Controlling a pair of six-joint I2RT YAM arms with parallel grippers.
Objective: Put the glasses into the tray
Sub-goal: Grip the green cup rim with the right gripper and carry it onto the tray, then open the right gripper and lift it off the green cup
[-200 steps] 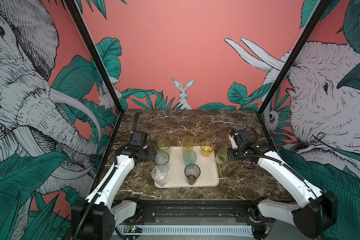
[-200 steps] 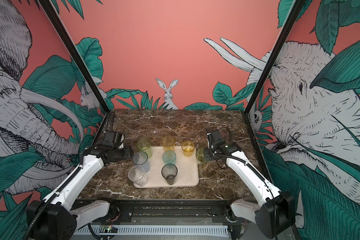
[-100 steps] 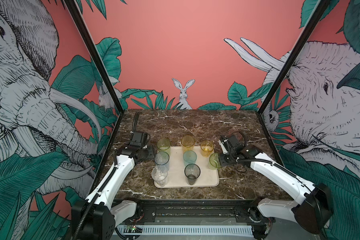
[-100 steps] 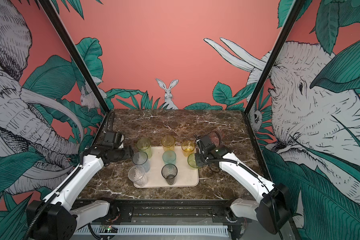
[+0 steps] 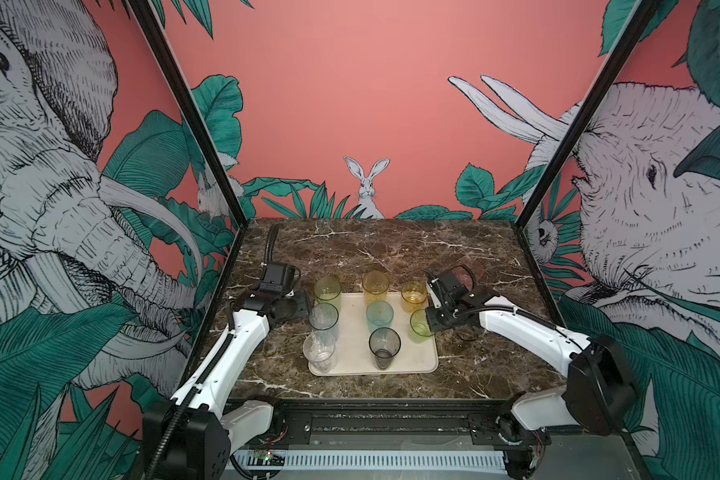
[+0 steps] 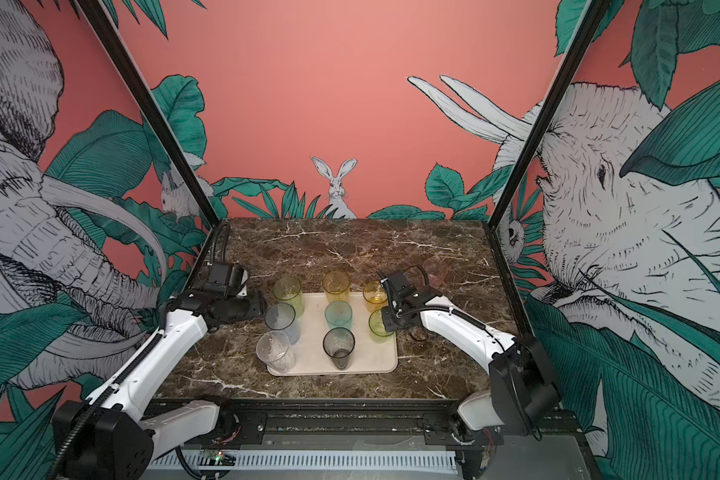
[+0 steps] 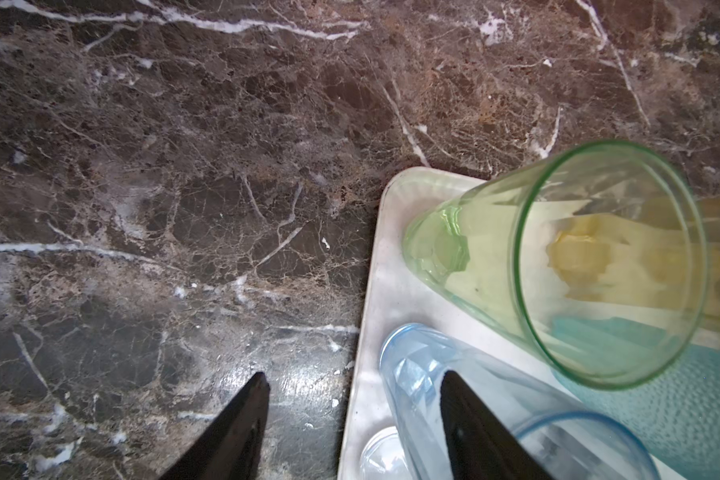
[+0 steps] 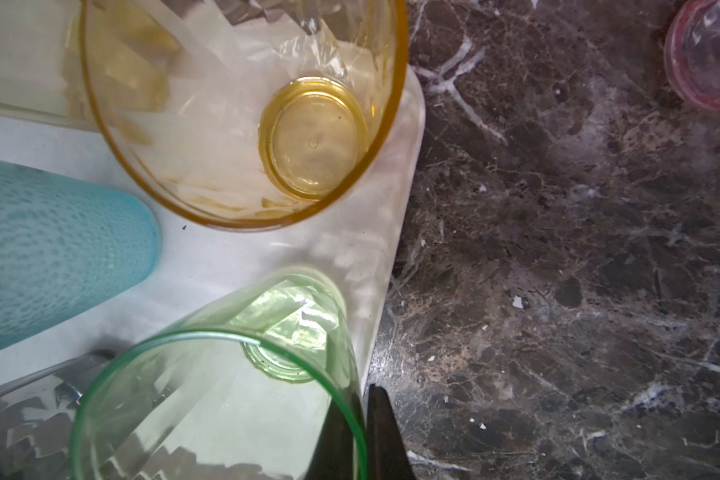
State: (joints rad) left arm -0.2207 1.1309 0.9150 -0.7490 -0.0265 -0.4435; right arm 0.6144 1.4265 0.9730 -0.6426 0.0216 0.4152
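Right wrist view: the right claw (image 8: 360, 399) is pinched narrow on the rim of the short green glass (image 8: 292, 311), with one finger inside the wall and one outside. The glass is over the tray (image 8: 233, 257), at the tray side nearest the bench's right edge, just beside the short amber glass (image 8: 242, 116).

To finish well, I judge the glass should go down until its base sits flat. The claw should then part and rise straight, so the inner finger neither drags the rim nor knocks the amber one.

The left claw (image 7: 352, 376) stands wide and empty at the tray side toward the bench's left edge.

Whether the green base touches the tray cannot be told. The pink glass (image 5: 472, 268) stands on the bench (image 5: 391, 249) toward its far right corner, half hidden behind the arm.
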